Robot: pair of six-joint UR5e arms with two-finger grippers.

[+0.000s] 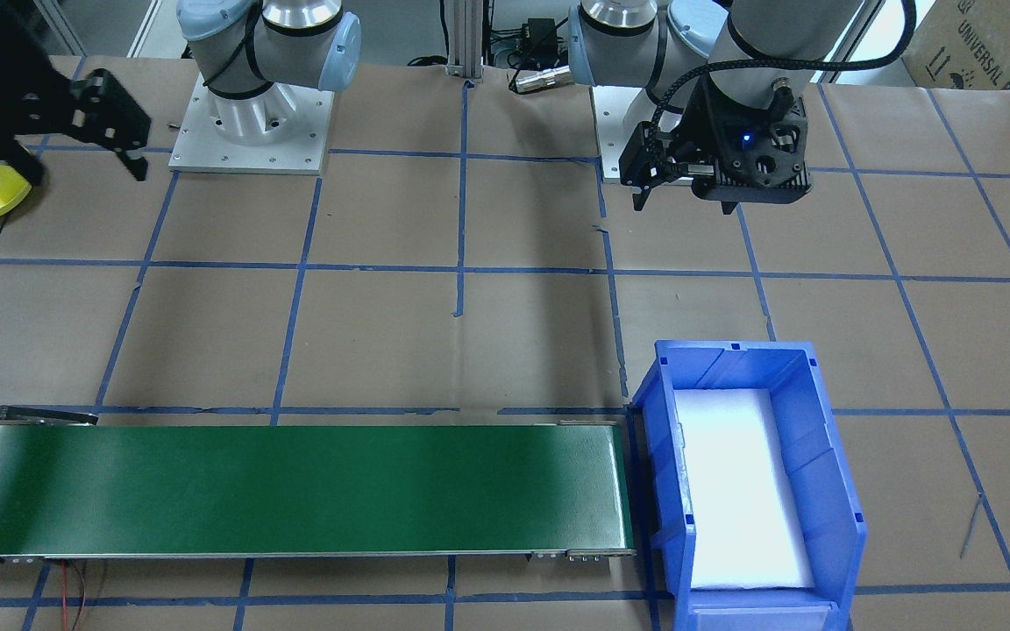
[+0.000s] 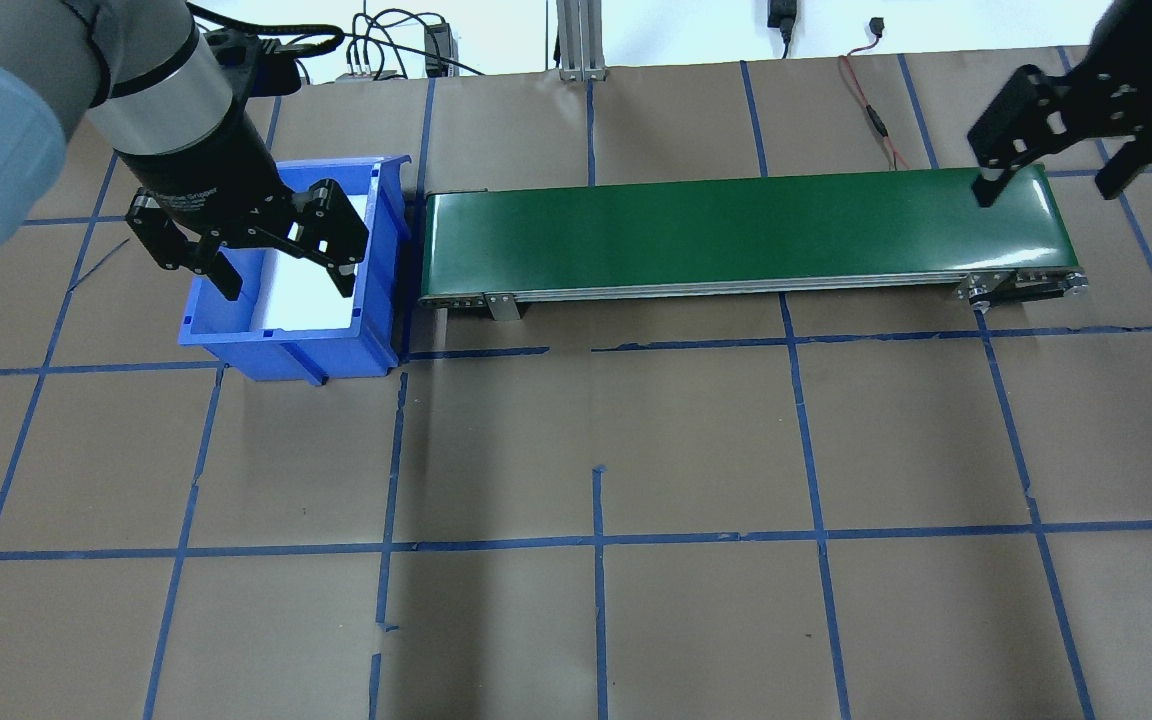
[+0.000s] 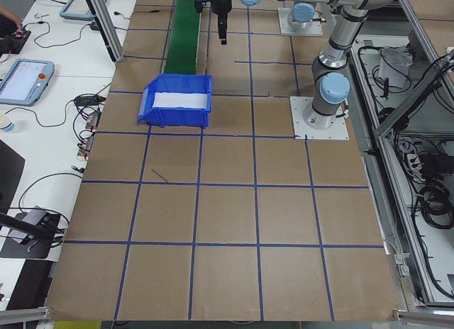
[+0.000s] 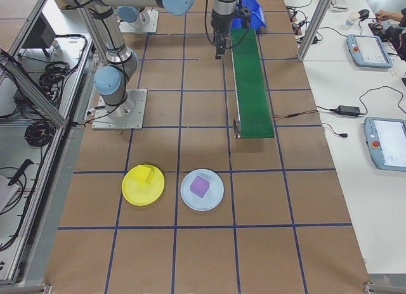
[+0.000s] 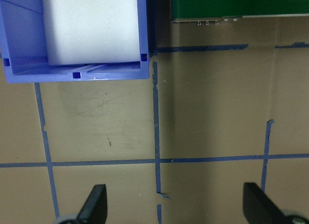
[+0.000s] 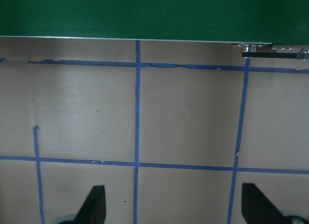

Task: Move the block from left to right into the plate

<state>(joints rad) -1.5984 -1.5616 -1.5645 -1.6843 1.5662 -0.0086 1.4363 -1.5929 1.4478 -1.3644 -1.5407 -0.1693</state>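
- Two arms hang above the table with nothing between their fingers; the green conveyor belt (image 2: 746,232) serves as the landmark for every place below.
- At the belt's left end in the overhead view, the blue bin (image 2: 288,300) stands just beside it, with a white pad on its floor.
- Left gripper (image 2: 281,265) hovers over bare table, clear of that bin, on the robot's side of the belt's left end; its fingers are spread wide and empty, and its wrist view shows both fingertips (image 5: 94,204) far apart above bare brown paper crossed by blue tape.
- Right gripper (image 2: 1041,185) hangs over bare table, on the robot's side of the belt, fingers likewise spread and empty; its wrist view shows the belt's edge at the top and tape lines below.
- Beyond the belt's right end, well apart from it, the yellow plate (image 4: 143,184) lies on the table carrying a yellow block (image 4: 145,175).
- Just beside that plate, and more nearly in line with the belt's end, the pale blue plate (image 4: 202,189) holds the purple block (image 4: 200,186) at its middle.
- Neither block is touched by a gripper.
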